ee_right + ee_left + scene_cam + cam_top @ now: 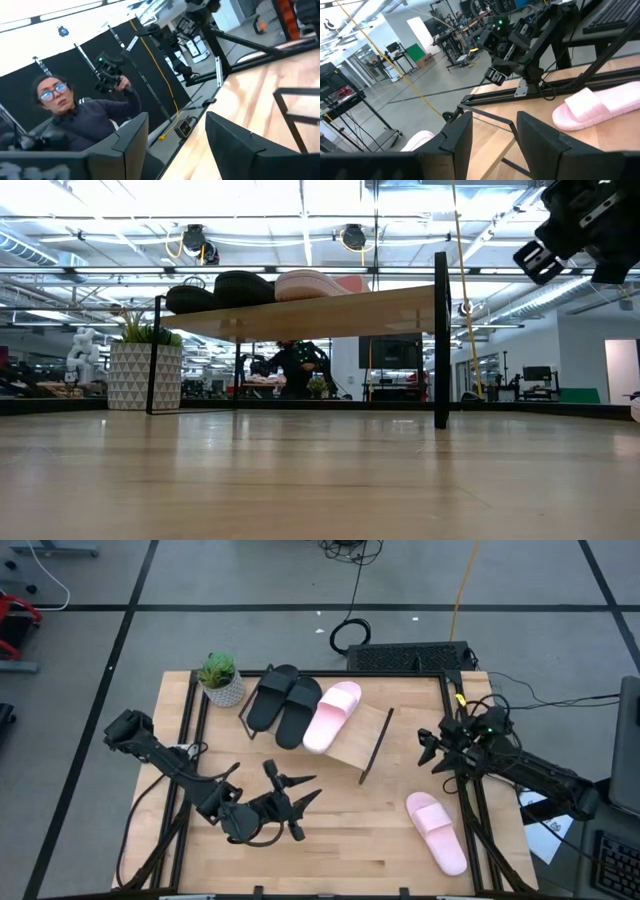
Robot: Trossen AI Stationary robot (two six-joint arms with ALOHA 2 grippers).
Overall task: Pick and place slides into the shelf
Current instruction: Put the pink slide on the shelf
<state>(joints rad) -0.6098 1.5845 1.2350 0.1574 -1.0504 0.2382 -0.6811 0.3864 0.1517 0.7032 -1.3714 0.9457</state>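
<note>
1. While both arms move, the shelf (345, 745) – a pale wooden plank on a thin black frame – carries two matte black slides (285, 700) and one pink slide (331, 715) at centre frame.
2. A second pink slide (437, 831), smooth and rounded, lies on the tabletop (350, 840) at lower right.
3. Left gripper (292, 802), lower centre – jaws apart, empty.
4. Right gripper (427, 749), right of centre – jaws apart, empty.

So my shelf (372, 743) has both black slides (285, 704) and one pink slide (331, 715) on top; the other pink slide (437, 831) lies on the counter.
</note>
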